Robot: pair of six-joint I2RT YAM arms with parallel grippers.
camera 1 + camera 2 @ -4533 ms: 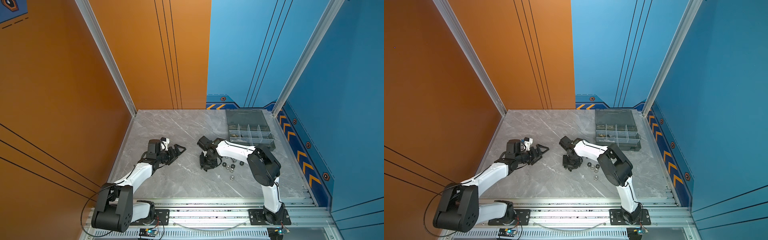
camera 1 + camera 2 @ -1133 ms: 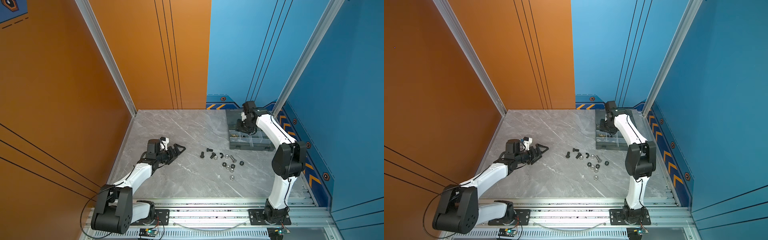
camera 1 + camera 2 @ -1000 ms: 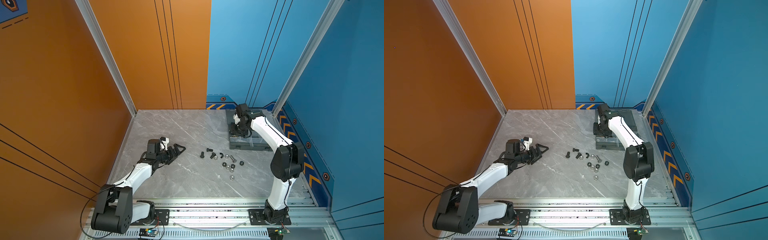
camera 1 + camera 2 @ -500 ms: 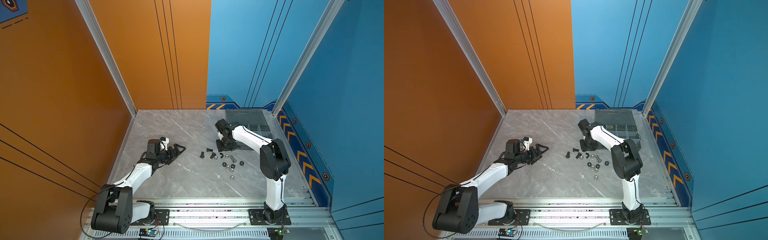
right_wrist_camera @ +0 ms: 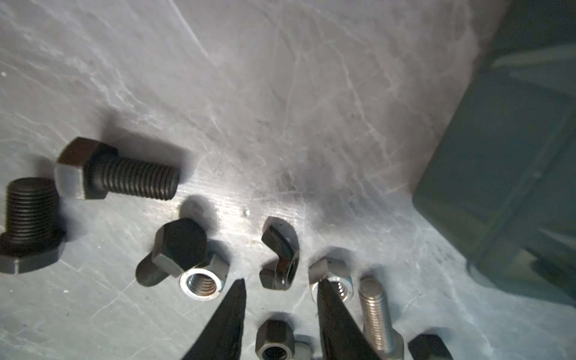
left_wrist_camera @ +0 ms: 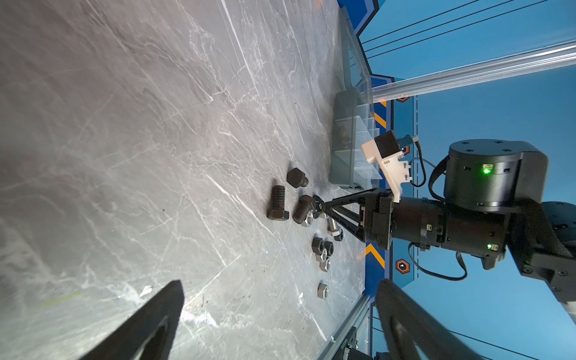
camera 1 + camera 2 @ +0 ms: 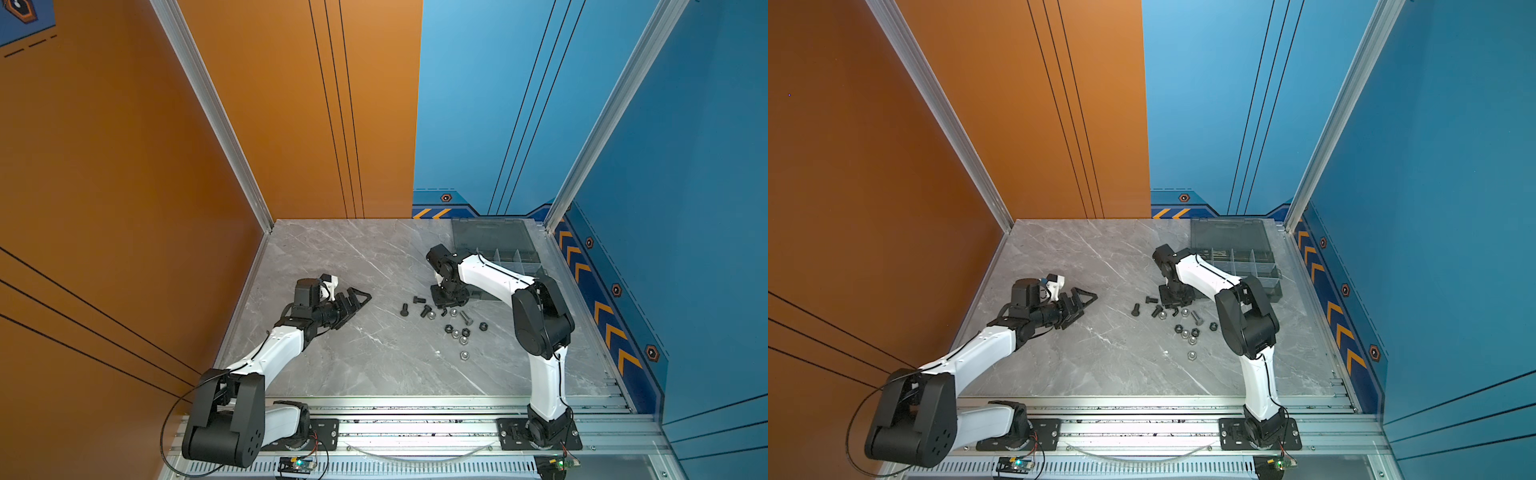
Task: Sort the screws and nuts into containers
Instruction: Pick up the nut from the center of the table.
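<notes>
Right gripper (image 5: 280,282): jaws partly spread, gripping nothing, with the tips flanking a black wing nut (image 5: 282,249) that lies loose just off the organizer box (image 5: 514,156) corner. One fingertip (image 5: 324,290) overlaps a silver hex nut (image 5: 335,274). The silver bolt (image 5: 374,308) lies on the box side and the black bolts (image 5: 124,174) farther from the box, all outside it. Left gripper (image 7: 353,300): spread wide, empty, well away from the box across bare marble tabletop (image 7: 332,353).

top views: high, downward, far | wrist views: low, close, share bolts (image 5: 124,177)
</notes>
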